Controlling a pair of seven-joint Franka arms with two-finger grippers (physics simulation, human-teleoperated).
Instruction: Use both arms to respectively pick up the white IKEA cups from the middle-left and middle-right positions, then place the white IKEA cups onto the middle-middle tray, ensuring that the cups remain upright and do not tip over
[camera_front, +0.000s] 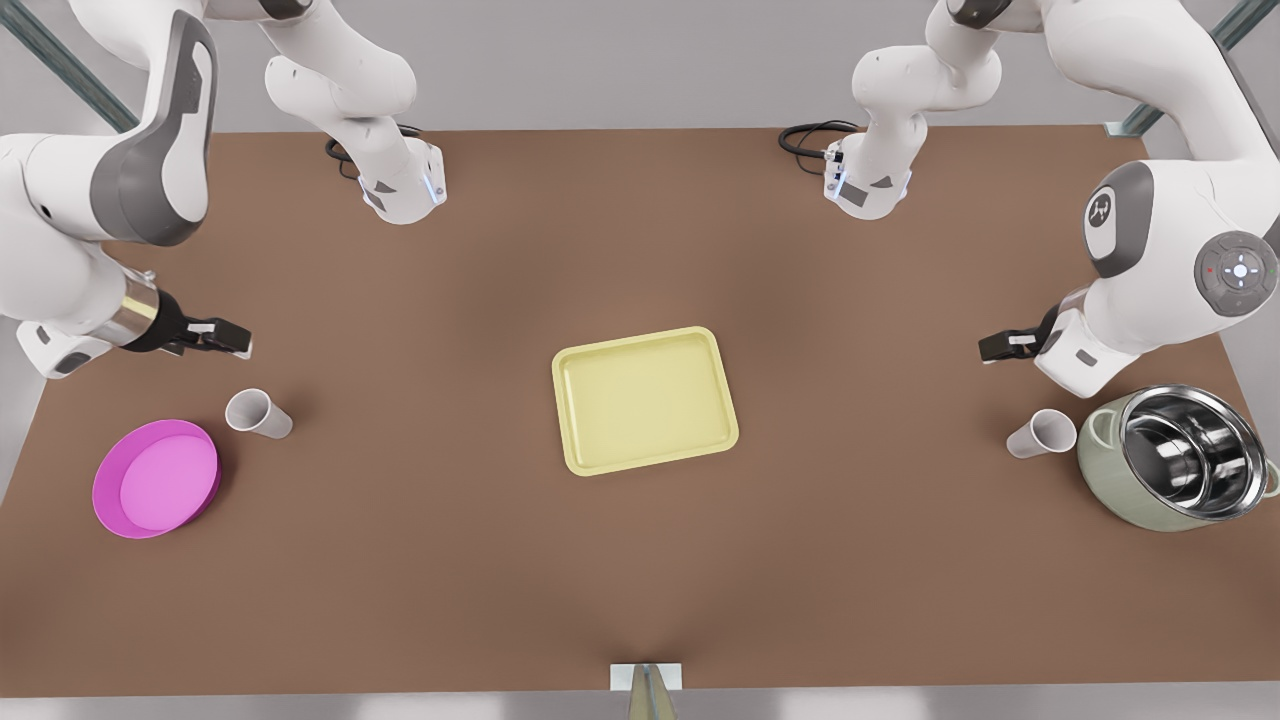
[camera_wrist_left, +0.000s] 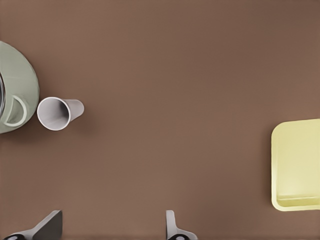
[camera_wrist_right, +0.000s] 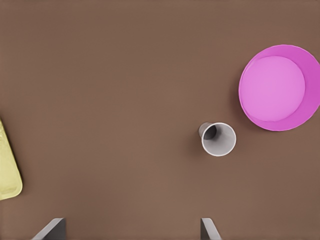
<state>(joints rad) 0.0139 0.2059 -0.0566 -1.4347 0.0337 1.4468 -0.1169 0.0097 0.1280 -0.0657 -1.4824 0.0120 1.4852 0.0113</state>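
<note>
Two white cups stand upright on the brown table. One cup (camera_front: 1040, 433) (camera_wrist_left: 59, 113) is at the front view's right, close to a pot. My left gripper (camera_front: 995, 347) (camera_wrist_left: 110, 231) hovers open above the table just behind it. The other cup (camera_front: 258, 413) (camera_wrist_right: 218, 138) stands at the front view's left, beside a pink dish. Behind that cup hangs my right gripper (camera_front: 232, 338) (camera_wrist_right: 131, 232), fingers spread wide and holding nothing. The pale yellow tray (camera_front: 643, 399) (camera_wrist_left: 297, 165) (camera_wrist_right: 7, 170) lies bare in the middle of the table, between the two cups.
A grey-green, steel-lined pot (camera_front: 1180, 455) (camera_wrist_left: 15, 95) almost touches the cup at the front view's right. A pink round dish (camera_front: 156, 478) (camera_wrist_right: 276, 87) lies just in front of the other cup. Open brown table separates each cup from the tray.
</note>
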